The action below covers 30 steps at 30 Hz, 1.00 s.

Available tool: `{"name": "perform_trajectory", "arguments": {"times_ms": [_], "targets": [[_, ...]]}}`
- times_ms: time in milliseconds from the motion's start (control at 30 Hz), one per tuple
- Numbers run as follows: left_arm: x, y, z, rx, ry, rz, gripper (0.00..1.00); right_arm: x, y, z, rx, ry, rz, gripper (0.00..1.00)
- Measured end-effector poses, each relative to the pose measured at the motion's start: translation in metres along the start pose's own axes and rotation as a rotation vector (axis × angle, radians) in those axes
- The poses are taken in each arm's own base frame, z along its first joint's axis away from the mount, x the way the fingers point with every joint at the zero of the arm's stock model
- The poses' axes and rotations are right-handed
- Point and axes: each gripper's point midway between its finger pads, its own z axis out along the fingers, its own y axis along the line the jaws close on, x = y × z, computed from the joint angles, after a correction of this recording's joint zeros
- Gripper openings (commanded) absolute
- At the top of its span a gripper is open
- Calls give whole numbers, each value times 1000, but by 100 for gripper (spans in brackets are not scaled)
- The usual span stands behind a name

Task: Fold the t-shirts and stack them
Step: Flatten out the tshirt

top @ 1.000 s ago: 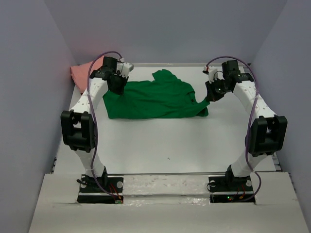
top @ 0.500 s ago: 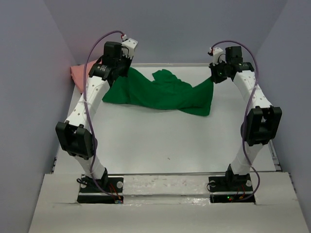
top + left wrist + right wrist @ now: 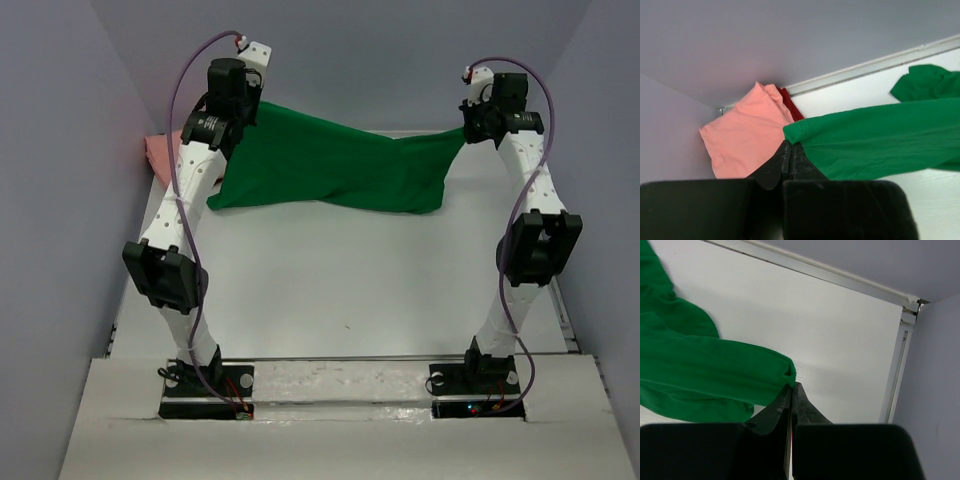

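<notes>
The bright green t-shirt (image 3: 335, 165) hangs stretched between both grippers, high above the back of the table, its lower part drooping toward the table. My left gripper (image 3: 246, 103) is shut on its left corner; in the left wrist view (image 3: 790, 144) the cloth (image 3: 875, 145) runs off to the right. My right gripper (image 3: 466, 128) is shut on the right corner (image 3: 730, 375), with the jaws (image 3: 792, 386) pinching the hem. The salmon pink t-shirt (image 3: 747, 132) lies folded in the back left corner (image 3: 163, 156). The dark red t-shirt (image 3: 789, 102) peeks out behind it.
Grey walls enclose the white table (image 3: 350, 280) on the left, back and right. A rail (image 3: 897, 370) runs along the table's right edge. Both arm bases stand at the near edge.
Both grippers have risen and moved back, lifting the green t-shirt off the table and pulling it taut between them.
</notes>
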Motion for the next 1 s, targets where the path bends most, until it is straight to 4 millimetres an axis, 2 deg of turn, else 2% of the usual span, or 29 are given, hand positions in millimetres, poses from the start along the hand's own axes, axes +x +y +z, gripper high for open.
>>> {"name": "perform_trajectory", "arguments": {"times_ms": [133, 200, 433, 600, 733, 867, 1000], "targets": [[-20, 4, 11, -21, -44, -4, 0, -11, -3, 5, 4, -23, 7, 0], [-32, 7, 16, -36, -73, -4, 0, -24, -6, 2, 6, -53, 8, 0], [-54, 11, 16, -72, -131, -2, 0, -81, -16, -27, 29, -207, -3, 0], [-65, 12, 10, -88, -155, 1, 0, -101, -16, -40, 24, -264, -2, 0], [-77, 16, 3, -108, -187, 2, 0, -108, -14, -55, 17, -287, -4, 0], [-84, 21, -12, -121, -204, 4, 0, -116, -7, -98, 11, -329, -11, 0], [-90, 29, -45, -138, -229, -1, 0, -129, 5, -169, 9, -420, -23, 0]]}}
